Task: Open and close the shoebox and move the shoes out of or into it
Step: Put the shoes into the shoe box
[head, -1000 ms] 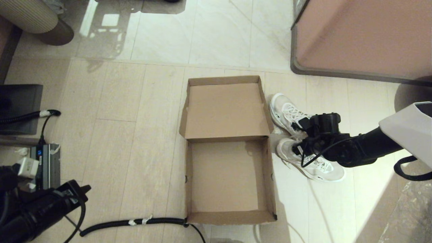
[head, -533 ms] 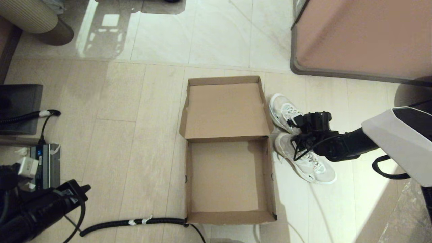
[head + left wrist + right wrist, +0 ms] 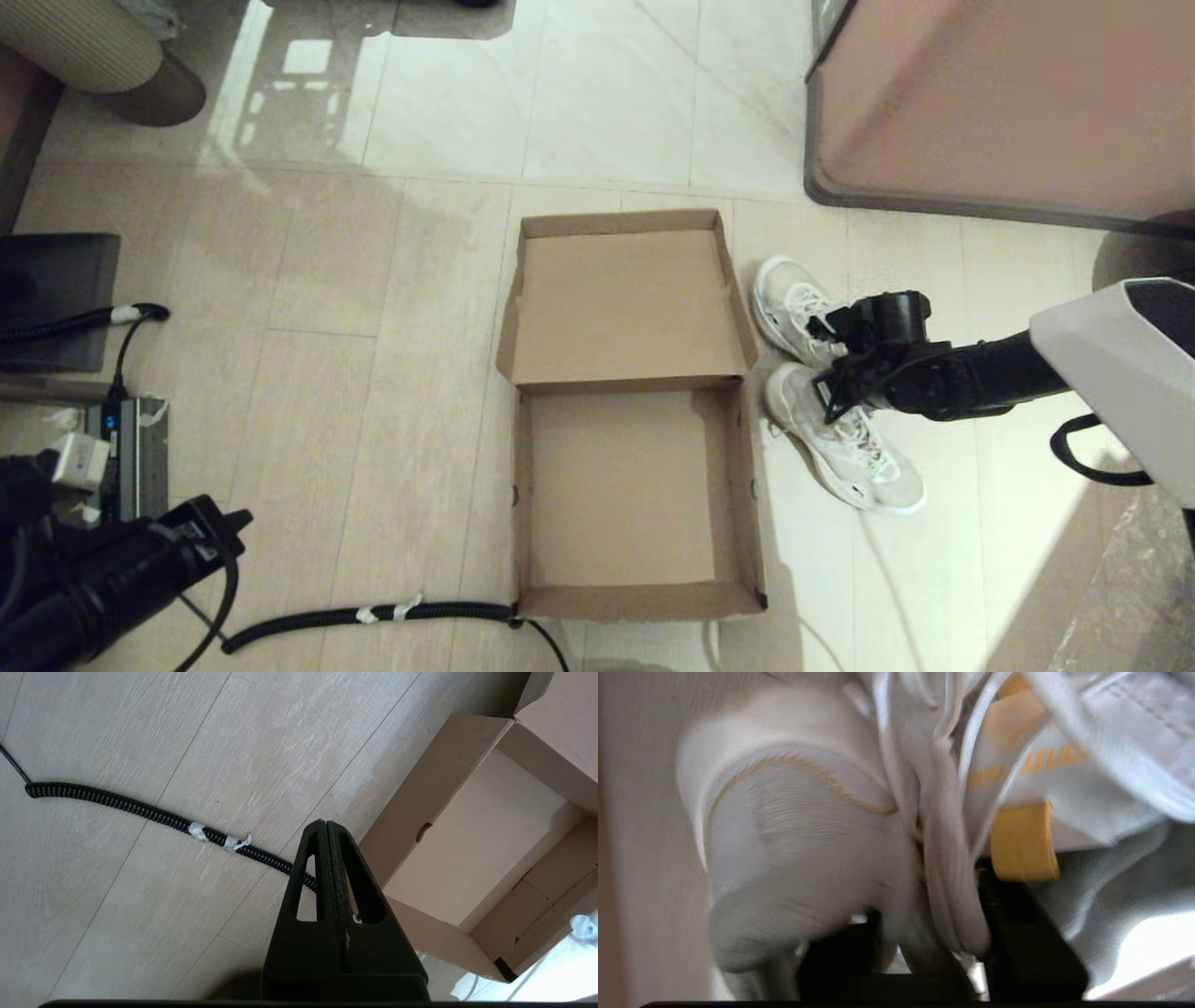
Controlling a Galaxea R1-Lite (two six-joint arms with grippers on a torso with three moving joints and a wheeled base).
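The brown cardboard shoebox [image 3: 621, 495] lies open and empty on the floor, its lid [image 3: 625, 303] folded back flat on the far side. Two white lace-up shoes stand just right of it, one farther [image 3: 784, 299] and one nearer [image 3: 864, 462]. My right gripper [image 3: 826, 366] sits low between them, shut on their inner edges. In the right wrist view white shoe fabric [image 3: 794, 830] and laces fill the space between the black fingers [image 3: 1017, 924], beside a yellow tab [image 3: 1020, 842]. My left gripper [image 3: 224, 527] is parked at the lower left, shut and empty [image 3: 325, 823].
A large pinkish-brown block with a dark grey rim [image 3: 1008, 103] stands at the far right. A black coiled cable [image 3: 373, 614] runs across the floor to the box's near left corner. A dark case [image 3: 56, 299] and a power strip [image 3: 131, 448] lie at the left.
The right gripper has shifted a little toward the box, then slightly back. The nearer shoe has slid and turned with it toward the box; the farther shoe has barely moved. The left arm is still.
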